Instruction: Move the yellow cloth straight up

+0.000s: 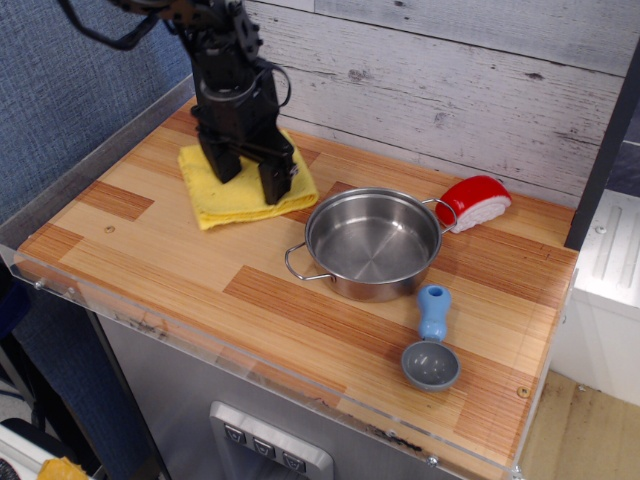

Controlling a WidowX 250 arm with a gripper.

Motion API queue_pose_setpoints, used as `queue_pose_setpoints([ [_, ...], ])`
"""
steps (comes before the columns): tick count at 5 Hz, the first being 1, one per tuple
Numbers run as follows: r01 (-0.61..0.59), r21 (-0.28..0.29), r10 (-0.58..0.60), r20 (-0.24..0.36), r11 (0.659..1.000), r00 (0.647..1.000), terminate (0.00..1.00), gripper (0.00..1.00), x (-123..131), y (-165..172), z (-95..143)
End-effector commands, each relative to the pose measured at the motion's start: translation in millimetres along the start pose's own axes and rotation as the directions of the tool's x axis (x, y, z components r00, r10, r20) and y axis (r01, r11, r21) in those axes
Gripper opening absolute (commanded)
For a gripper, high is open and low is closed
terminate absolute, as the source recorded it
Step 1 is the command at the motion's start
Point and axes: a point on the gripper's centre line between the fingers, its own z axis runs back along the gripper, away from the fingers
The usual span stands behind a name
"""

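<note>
The yellow cloth (238,192) lies flat on the wooden counter at the back left, close to the plank wall. My gripper (248,176) stands straight down on it. Its two black fingers (278,186) are spread apart and their tips rest on the cloth's top, with yellow showing between them. The arm hides the cloth's far part. The cloth's right corner lies just left of the steel pot (372,244).
The steel pot stands mid-counter with handles on its left and right. A red and white sushi toy (476,202) lies behind it on the right. A blue-handled grey scoop (431,347) lies near the front right. The counter has a clear front lip (200,343).
</note>
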Motion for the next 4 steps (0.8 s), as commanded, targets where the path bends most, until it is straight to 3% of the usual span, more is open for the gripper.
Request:
queue_pose_setpoints([
  [1,0.021,-0.011,-0.021,0.044,1.0,0.999,0.0,1.0,35.2,-1.5,2.8],
  [2,0.035,-0.011,-0.034,0.061,0.999,0.998,0.0,1.0,41.9,-3.8,8.6],
  [4,0.053,0.01,-0.054,0.126,0.999,0.991,0.0,1.0,53.3,-8.1,45.8],
])
